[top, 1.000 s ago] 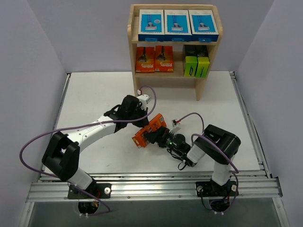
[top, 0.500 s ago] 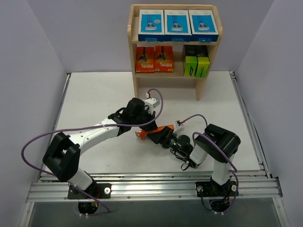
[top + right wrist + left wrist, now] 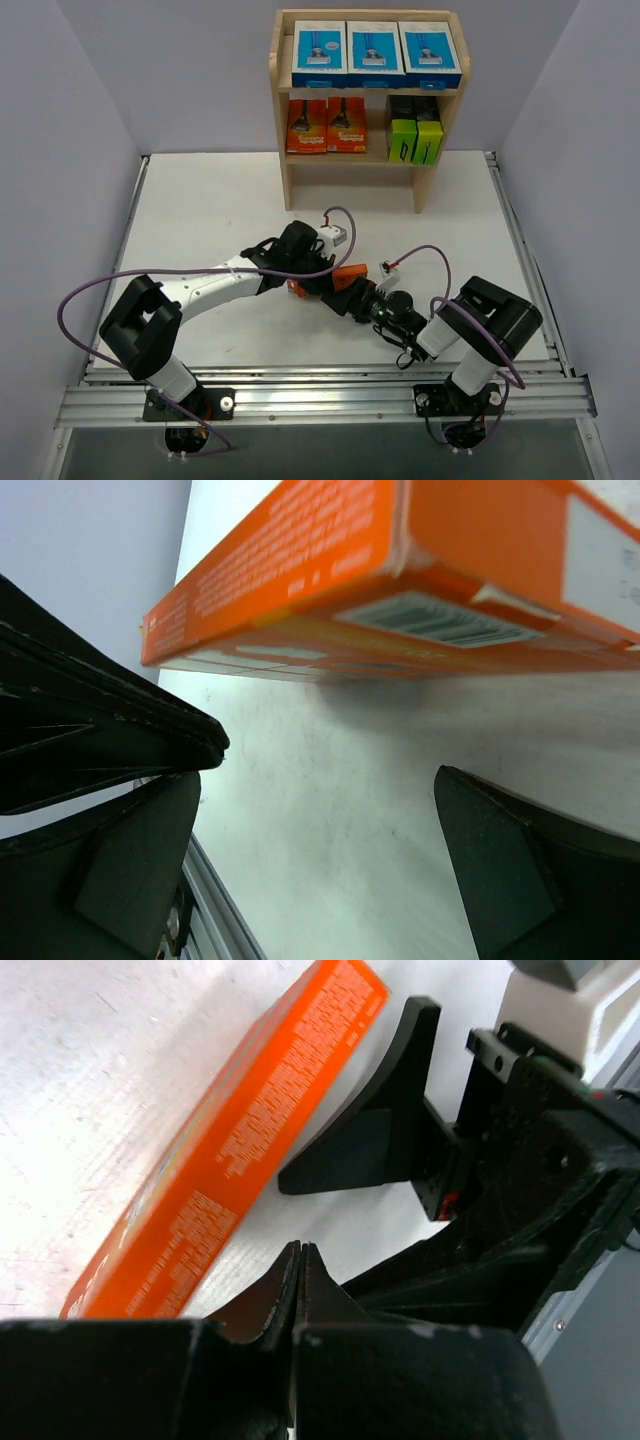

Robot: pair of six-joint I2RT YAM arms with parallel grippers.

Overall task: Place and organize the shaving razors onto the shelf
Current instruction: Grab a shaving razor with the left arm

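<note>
One orange razor pack (image 3: 347,276) rests on the white table between my two grippers; it also shows as an orange razor pack (image 3: 230,1150) in the left wrist view and as an orange pack (image 3: 380,570) in the right wrist view. My left gripper (image 3: 314,284) (image 3: 300,1248) is shut and empty, right beside the pack. My right gripper (image 3: 346,297) (image 3: 320,810) is open, the pack just beyond its fingertips and nothing between them. The shelf (image 3: 275,60) holds three blue boxes (image 3: 372,52) on top, with two orange packs (image 3: 327,125) and two black-and-green boxes (image 3: 415,138) below.
Purple cables (image 3: 150,275) loop from both arms over the table (image 3: 200,200). An aluminium rail (image 3: 320,395) runs along the near edge. Grey walls close in the left, right and back. The shelf's legs stand at the far middle.
The orange pack went from tilted face-up to lying low and edge-on. My left gripper moved right and nearer beside it, staying shut. The right arm shifted right, gripper still open.
</note>
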